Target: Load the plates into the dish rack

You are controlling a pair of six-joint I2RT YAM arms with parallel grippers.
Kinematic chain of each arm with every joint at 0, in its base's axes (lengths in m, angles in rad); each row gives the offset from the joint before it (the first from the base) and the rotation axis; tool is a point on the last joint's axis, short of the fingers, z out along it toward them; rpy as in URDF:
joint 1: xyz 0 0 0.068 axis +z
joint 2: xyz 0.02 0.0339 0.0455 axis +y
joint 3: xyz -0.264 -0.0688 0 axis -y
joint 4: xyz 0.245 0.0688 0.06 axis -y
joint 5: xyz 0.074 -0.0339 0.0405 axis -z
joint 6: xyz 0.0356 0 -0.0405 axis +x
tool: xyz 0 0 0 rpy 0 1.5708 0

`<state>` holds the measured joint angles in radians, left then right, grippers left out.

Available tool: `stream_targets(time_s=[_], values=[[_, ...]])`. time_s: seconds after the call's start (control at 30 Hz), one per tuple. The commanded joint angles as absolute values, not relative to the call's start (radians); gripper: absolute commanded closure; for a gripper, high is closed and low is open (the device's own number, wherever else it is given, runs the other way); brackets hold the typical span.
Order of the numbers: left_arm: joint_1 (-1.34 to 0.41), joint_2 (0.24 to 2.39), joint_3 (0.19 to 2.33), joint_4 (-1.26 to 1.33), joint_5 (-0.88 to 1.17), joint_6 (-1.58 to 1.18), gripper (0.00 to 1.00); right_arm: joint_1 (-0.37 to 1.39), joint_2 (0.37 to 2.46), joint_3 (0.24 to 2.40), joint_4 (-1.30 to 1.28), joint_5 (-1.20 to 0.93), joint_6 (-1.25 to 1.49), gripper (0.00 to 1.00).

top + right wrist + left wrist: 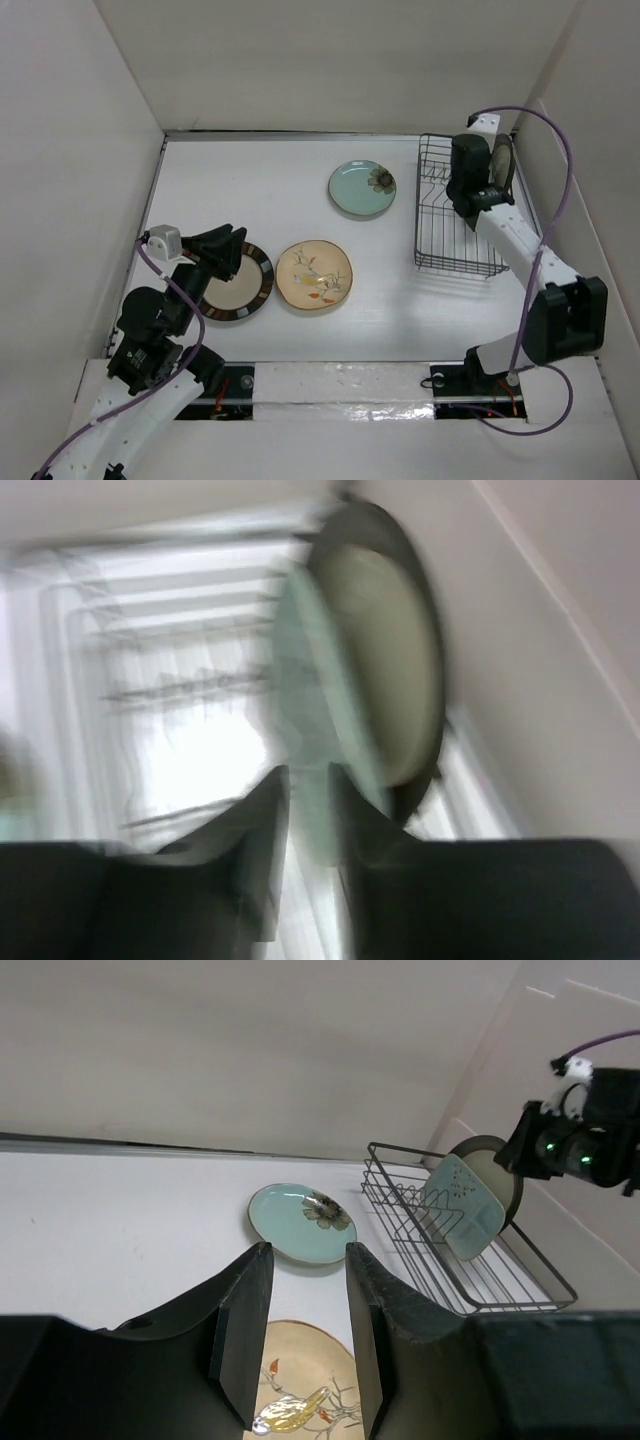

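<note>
The right pincer (pixel 308 785), nearly shut and clear of the pale-green plate (pixel 460 1210) in the dish rack (pixel 450 262), its fingers soft with blur, could knock that plate in its slot if it brushed it.

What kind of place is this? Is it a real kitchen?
Probably a robot test cell, not a kitchen: plain white walls box in a white table, a left arm and a right arm are mounted at its near edge, and a dish rack and plates serve as props.
</note>
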<state>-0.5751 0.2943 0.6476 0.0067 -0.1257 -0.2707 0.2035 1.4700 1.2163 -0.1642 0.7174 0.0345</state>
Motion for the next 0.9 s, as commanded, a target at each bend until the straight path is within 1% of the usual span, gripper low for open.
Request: stream_targets(time_s=[0.0,0.03,0.07,0.1,0.13,0.17,0.2,0.23,0.27,0.37,0.4,0.43,0.47,0.5,0.57,0.6,0.7,0.8,0.87], values=[[-0.580,0.314,0.660,0.041,-0.132,-0.261,0.69,0.343,1.376,1.183,-0.060,0.563,0.159,0.93],[-0.580,0.316,0.658,0.040,-0.141,-0.261,0.71,0.382,1.374,1.174,-0.020,0.520,0.181,1.00],[-0.580,0.319,0.660,0.035,-0.144,-0.259,0.74,0.455,1.387,1.172,-0.011,0.402,0.186,1.00],[-0.580,0.327,0.660,0.032,-0.147,-0.258,0.82,0.489,1.403,1.180,-0.011,0.353,0.211,1.00],[-0.580,0.330,0.663,0.028,-0.152,-0.258,0.87,0.520,1.425,1.198,-0.020,0.309,0.230,1.00],[-0.580,0.334,0.663,0.028,-0.158,-0.258,0.96,0.573,1.466,1.203,-0.029,0.191,0.248,1.00],[-0.580,0.337,0.663,0.028,-0.164,-0.258,1.00,0.603,1.485,1.206,-0.038,0.149,0.262,1.00],[-0.580,0.342,0.661,0.026,-0.170,-0.256,1.00,0.629,1.500,1.186,-0.032,0.115,0.274,1.00],[-0.580,0.347,0.663,0.023,-0.179,-0.256,1.00,0.653,1.537,1.174,-0.022,0.025,0.282,0.97],[-0.580,0.362,0.666,0.017,-0.190,-0.253,1.00,0.742,1.604,1.143,-0.011,-0.076,0.305,0.69],[-0.580,0.364,0.666,0.018,-0.193,-0.253,1.00,0.758,1.643,1.131,0.027,-0.086,0.323,0.49],[-0.568,0.365,0.661,0.023,-0.195,-0.253,1.00,0.770,1.660,1.120,0.050,-0.092,0.334,0.43],[-0.557,0.367,0.660,0.023,-0.196,-0.253,0.98,0.770,1.676,1.105,0.049,-0.074,0.345,0.39],[-0.557,0.374,0.658,0.021,-0.196,-0.253,0.88,0.770,1.699,1.097,0.052,-0.065,0.360,0.33],[-0.557,0.380,0.661,0.020,-0.193,-0.250,0.79,0.759,1.712,1.080,0.052,-0.066,0.356,0.29],[-0.548,0.387,0.660,0.024,-0.193,-0.247,0.73,0.746,1.713,1.066,0.048,-0.054,0.351,0.28],[-0.537,0.408,0.655,0.028,-0.187,-0.244,0.68,0.736,1.713,1.040,0.017,-0.005,0.350,0.28],[-0.537,0.428,0.661,0.025,-0.186,-0.241,0.67,0.727,1.715,1.022,0.017,0.052,0.350,0.28],[-0.537,0.434,0.658,0.032,-0.202,-0.236,0.66,0.715,1.712,0.993,0.038,0.046,0.357,0.28]])
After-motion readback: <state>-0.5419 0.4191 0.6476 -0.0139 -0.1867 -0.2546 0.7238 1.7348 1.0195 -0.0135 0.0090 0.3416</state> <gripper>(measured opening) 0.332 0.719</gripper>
